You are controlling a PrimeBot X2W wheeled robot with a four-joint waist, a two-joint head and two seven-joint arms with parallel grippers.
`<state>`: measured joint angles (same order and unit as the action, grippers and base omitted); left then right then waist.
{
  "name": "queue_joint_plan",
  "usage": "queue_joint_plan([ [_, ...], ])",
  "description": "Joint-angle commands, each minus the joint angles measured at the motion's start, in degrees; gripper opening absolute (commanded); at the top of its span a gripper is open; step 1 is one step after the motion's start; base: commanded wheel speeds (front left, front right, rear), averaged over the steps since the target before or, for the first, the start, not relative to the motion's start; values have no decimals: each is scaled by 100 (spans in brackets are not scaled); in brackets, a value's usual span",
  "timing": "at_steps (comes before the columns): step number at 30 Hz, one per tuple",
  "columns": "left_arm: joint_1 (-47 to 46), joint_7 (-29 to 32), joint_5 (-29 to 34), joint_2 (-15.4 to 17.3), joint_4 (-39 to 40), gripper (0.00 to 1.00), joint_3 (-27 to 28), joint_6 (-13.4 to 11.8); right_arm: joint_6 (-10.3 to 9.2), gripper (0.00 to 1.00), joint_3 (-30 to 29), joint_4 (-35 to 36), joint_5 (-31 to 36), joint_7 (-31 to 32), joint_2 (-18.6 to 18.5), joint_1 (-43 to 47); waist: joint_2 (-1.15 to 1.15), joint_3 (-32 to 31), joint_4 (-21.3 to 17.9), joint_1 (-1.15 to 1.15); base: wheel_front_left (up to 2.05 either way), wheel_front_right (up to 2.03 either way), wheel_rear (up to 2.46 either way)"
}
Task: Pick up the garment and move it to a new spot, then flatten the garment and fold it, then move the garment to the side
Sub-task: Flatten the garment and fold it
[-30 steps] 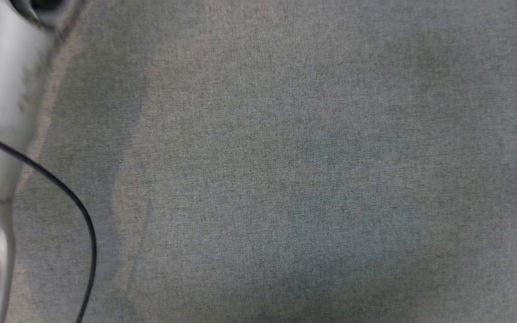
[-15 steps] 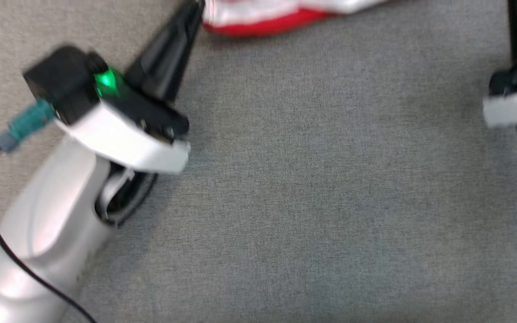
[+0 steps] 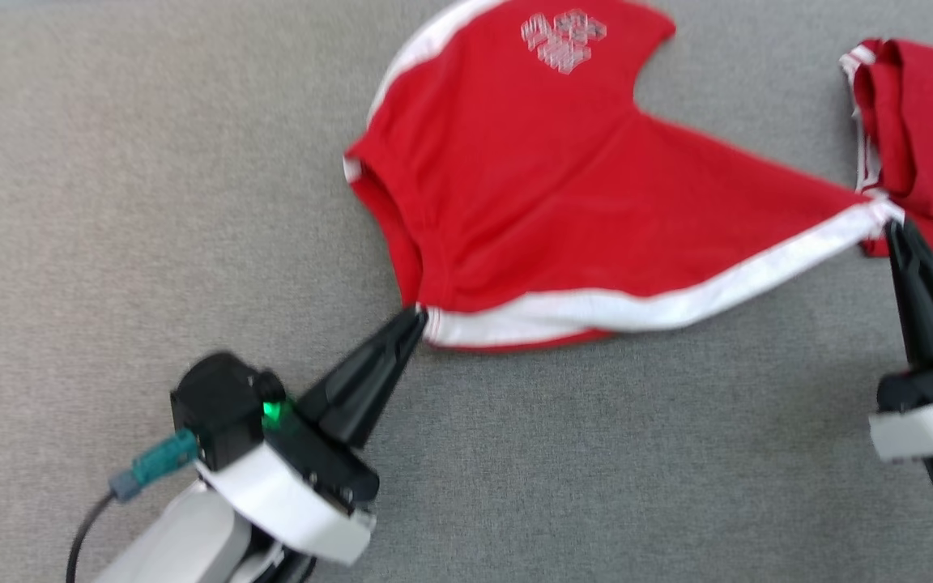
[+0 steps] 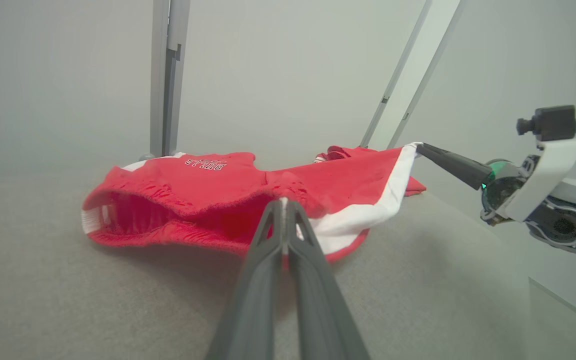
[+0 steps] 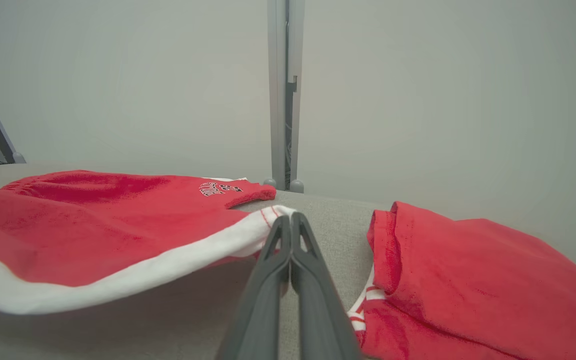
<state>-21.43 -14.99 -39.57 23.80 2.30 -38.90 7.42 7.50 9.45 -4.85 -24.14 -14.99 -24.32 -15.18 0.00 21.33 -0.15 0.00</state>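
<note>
- The garment (image 3: 531, 186), red shorts with a white band (image 3: 636, 304) along the side, is being held by both grippers over the grey cloth-covered table (image 3: 151, 202).
- It is being kept toward the far edge of the table, right of the middle; its far part, with a pale printed logo (image 3: 564, 36), is lying on the cloth.
- The left gripper (image 3: 416, 317) is being kept fully closed, with the near left corner of the white band pinched between its fingertips.
- In the left wrist view the two dark fingers (image 4: 268, 280) are being pressed together, and red fabric (image 4: 208, 185) is being gripped at their tip.
- The right gripper (image 3: 892, 227) is likewise being kept fully closed, with the right end of the white band nipped at its very tip.
- In the right wrist view that gripper (image 5: 288, 220) is being shown with no gap between its fingers, and the band is being drawn out to the left of it, raised off the table.
- The band is being stretched between the two grippers, which are being kept well apart.
- A second red garment (image 3: 920, 129) is lying bunched just beside the right gripper, nearer the far right corner of the table.
- A grey metal post (image 5: 283, 90) is being shown upright behind the far edge.
- A green light (image 3: 272, 414) is being shown on the left wrist.
</note>
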Motion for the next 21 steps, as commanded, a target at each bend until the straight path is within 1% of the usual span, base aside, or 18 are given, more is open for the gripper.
queue_joint_plan([
  [1,291,-20,-64,73,103,0,-57,8,-1,0,-145,181,56,-34,34,401,0,-404,46,0,0,0,0],
  [5,737,-20,-84,144,282,0,-118,8,-1,0,-337,457,131,-33,129,1015,0,-657,70,0,0,0,0],
  [6,737,-20,-84,144,282,0,-118,8,-1,0,-337,457,131,-33,129,1015,0,-657,70,0,0,0,0],
  [9,1018,-20,-95,238,371,0,-231,8,-1,0,-499,688,216,-34,181,1427,0,-813,111,0,0,0,0],
  [13,1283,-20,-229,331,461,0,-243,9,-1,0,-641,894,293,-33,170,1910,0,-941,142,0,0,0,0],
  [16,1321,-20,-346,259,454,0,-217,9,-1,0,-618,784,449,-34,108,1874,0,-938,129,0,0,0,0],
  [20,977,-20,-592,36,259,0,-506,9,-1,0,-406,273,652,-33,120,1293,0,-825,123,0,0,0,0],
  [21,884,-21,-683,-90,173,0,-476,9,-1,0,-307,87,637,-34,124,1089,0,-782,124,0,0,0,0],
])
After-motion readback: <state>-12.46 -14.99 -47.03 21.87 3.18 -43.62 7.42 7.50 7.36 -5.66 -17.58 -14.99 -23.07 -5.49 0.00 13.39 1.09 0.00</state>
